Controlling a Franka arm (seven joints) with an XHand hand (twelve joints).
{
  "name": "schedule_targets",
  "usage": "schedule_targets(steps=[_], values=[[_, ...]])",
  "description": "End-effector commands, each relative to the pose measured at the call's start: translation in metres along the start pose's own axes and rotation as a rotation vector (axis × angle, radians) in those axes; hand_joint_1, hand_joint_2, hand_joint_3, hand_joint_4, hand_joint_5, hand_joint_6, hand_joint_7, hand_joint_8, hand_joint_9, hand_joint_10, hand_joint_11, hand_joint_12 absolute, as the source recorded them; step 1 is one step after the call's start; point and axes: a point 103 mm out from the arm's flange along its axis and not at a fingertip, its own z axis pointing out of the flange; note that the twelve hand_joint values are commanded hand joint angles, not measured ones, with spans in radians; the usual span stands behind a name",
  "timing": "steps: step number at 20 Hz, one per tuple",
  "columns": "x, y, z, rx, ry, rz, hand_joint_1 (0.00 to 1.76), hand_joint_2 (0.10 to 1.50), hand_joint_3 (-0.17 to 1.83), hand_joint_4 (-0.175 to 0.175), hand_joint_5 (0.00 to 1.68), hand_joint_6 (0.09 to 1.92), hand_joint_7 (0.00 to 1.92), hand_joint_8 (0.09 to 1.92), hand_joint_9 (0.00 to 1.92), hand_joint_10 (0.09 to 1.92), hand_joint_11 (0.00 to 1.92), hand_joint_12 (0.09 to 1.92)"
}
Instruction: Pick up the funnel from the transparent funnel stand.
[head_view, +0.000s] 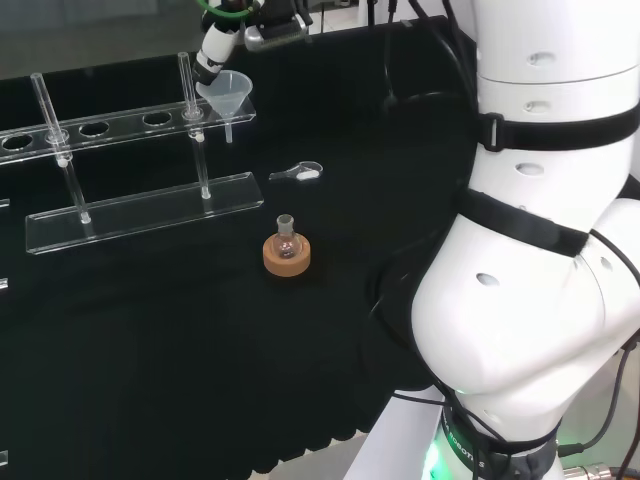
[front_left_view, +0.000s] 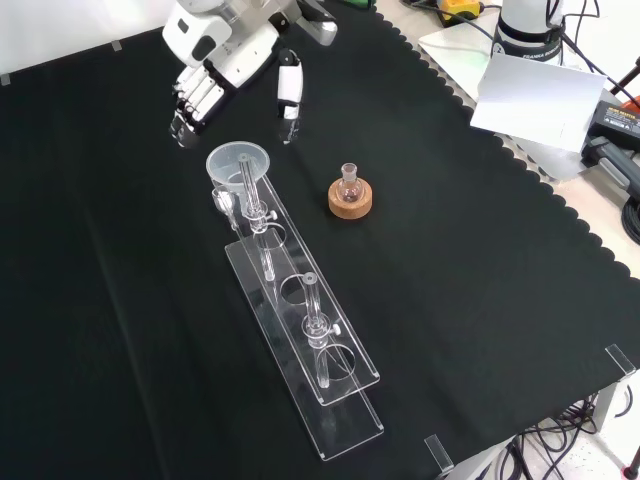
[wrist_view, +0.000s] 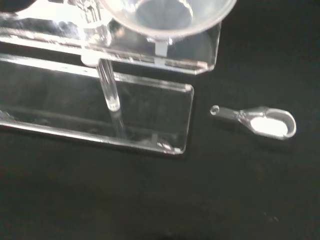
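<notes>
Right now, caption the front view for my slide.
Open hand poised just beyond the funnel seated in the transparent stand, not yet grasping.

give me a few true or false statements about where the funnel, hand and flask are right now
1. The funnel sits in the end hole of the transparent funnel stand. True.
2. The hand has its fingers curled round the funnel. False: they are straight and apart from it.
3. A small flask stands on a cork ring. True.
4. The small glass scoop lies inside the funnel. False: it lies on the cloth beside the stand.
</notes>
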Motion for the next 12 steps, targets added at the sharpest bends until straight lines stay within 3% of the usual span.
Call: schedule_targets(steps=[1, 7, 12], values=[[-0.001, 0.005, 0.006, 0.024, -0.017, 0.014, 0.63, 0.87, -0.17, -0.046, 0.03, 0.09, 0.0, 0.09, 0.0, 0.69, 0.07, 1.59], [0.006, 0.01, 0.01, 0.012, -0.05, -0.003, 0.7, 0.84, -0.17, -0.049, 0.0, 0.09, 0.0, 0.09, 0.0, 0.75, 0.15, 1.56], [0.01, 0.018, 0.016, 0.037, -0.064, -0.01, 0.73, 0.84, -0.17, -0.05, 0.0, 0.09, 0.0, 0.09, 0.0, 0.78, 0.17, 1.56]])
